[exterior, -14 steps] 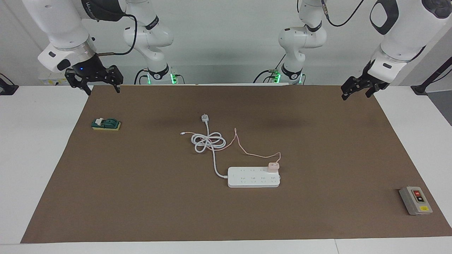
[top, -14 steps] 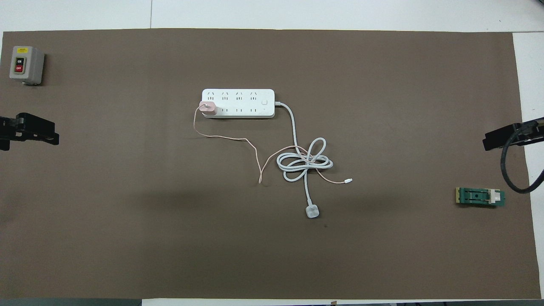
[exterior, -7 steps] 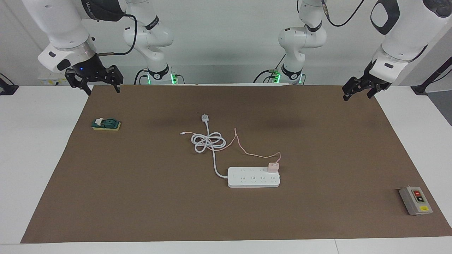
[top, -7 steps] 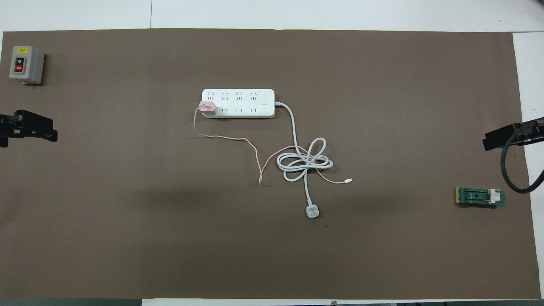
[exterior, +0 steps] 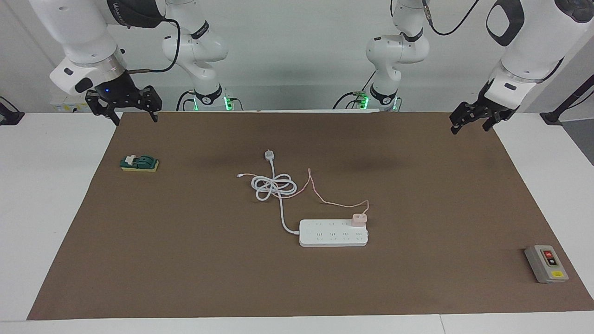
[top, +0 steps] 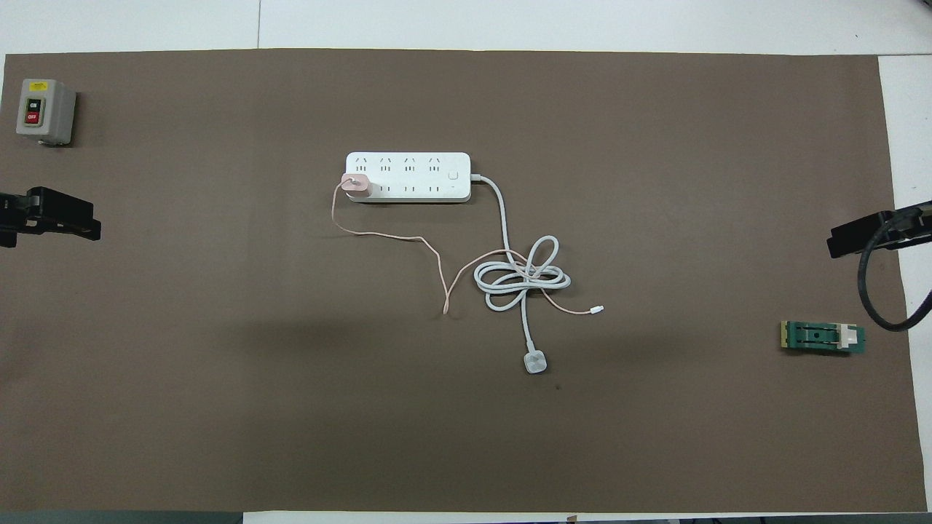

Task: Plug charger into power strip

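Charger [exterior: 359, 219] seated on power strip [exterior: 332, 236], cord coil [exterior: 274, 186] nearer the robots

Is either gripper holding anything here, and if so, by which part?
Nothing is held. The left gripper and right gripper hang open, and the charger sits on the power strip.

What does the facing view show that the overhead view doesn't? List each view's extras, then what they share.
Facing view only: both arms' white lower parts, with the open left gripper and open right gripper raised at the mat's corners nearest the robots.
Overhead view only: the outlet rows on the power strip seen straight down.
Both: the charger seated in the strip, the grey switch box, the green block.
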Controlling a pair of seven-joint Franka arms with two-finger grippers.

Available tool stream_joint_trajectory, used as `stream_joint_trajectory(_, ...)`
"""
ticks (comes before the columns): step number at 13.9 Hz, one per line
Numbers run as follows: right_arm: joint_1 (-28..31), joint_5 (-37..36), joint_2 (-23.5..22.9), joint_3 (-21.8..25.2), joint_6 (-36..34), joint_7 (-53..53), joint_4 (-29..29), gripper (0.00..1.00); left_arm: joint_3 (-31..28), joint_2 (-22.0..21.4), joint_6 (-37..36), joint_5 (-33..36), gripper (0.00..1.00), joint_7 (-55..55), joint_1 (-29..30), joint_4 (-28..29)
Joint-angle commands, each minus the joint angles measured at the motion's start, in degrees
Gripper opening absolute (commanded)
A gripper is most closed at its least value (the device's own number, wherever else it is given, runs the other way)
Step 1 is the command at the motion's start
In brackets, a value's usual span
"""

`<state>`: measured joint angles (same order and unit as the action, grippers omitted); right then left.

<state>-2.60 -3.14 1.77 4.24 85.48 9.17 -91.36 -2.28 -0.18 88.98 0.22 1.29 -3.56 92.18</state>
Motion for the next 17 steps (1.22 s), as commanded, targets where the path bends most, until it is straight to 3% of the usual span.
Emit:
stream_joint_trajectory(1, 0.57, 0.94, 0.69, -0.37, -0.23, -0.38, -0.31, 1.00, -0.44, -0.43, 0.32, -0.66, 1.00, -1.37, -0.57, 0.54)
stream_joint_trajectory(17, 0.57, 0.94, 0.69, -0.37, -0.23, -0.38, -0.31, 1.00, -0.53, 0.18, 0.14, -0.66, 1.00, -1.46, -0.66, -0.42)
